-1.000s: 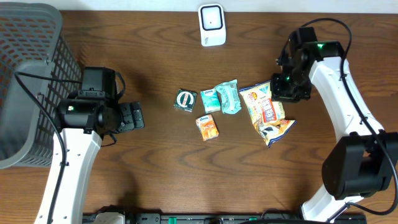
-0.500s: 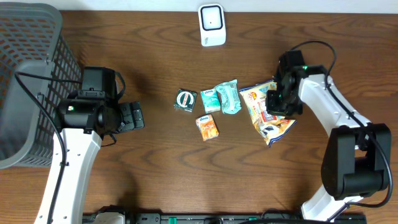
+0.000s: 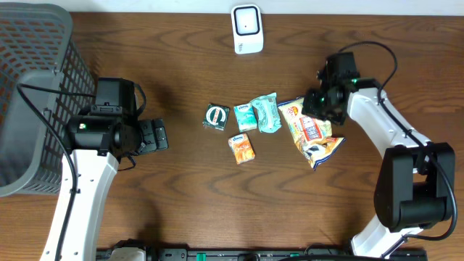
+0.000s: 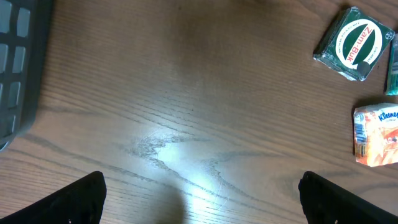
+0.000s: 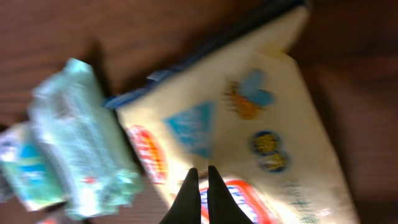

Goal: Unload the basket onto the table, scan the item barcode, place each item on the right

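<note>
Right end effector (image 5: 200, 177) shifted left, clenched over one snack bag (image 5: 273, 112); left end effector (image 4: 202, 190) released; four small packets (image 3: 245, 116) beside

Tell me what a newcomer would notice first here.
The small packets mid-table draw the eye, above all the yellow snack bag, over which the right fingers are closed. A large grey basket fills the left edge; a white scanner stands at the far edge.
</note>
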Available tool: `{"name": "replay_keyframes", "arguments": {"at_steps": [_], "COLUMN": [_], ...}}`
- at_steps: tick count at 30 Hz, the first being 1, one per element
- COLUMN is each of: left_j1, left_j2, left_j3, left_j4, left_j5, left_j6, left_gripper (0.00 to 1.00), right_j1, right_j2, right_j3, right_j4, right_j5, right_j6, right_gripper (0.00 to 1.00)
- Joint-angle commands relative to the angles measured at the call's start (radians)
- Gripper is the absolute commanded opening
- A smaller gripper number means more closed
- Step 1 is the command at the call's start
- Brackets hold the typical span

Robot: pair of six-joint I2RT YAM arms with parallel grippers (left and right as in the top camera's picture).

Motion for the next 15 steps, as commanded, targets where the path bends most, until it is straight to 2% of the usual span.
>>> {"name": "replay_keyframes", "arguments": {"at_steps": [1, 9, 15], "left_j1": [-0.004, -0.004, -0.004], "left_j2": [0.005, 0.005, 0.005], "left_j3": [-0.005, -0.005, -0.005], "left_j4": [-0.002, -0.002, -0.002], "left_j5": [-0.006, -0.006, -0.006], "left_j6": [-0.016, -0.016, -0.016], "left_gripper": [0.98, 0.98, 0.98], "right_j1": [0.004, -0.001, 0.003], "right_j2": [0.022, 0.035, 0.044], "right_j3": [0.109, 0.381, 0.388], "right_j4": [-0.016, -0.311, -0.542], "right_j5": [-0.083, 0.041, 0.133], "right_j6": [0.018, -0.124, -0.197], "right_gripper": [0.01, 0.01, 0.01]}}
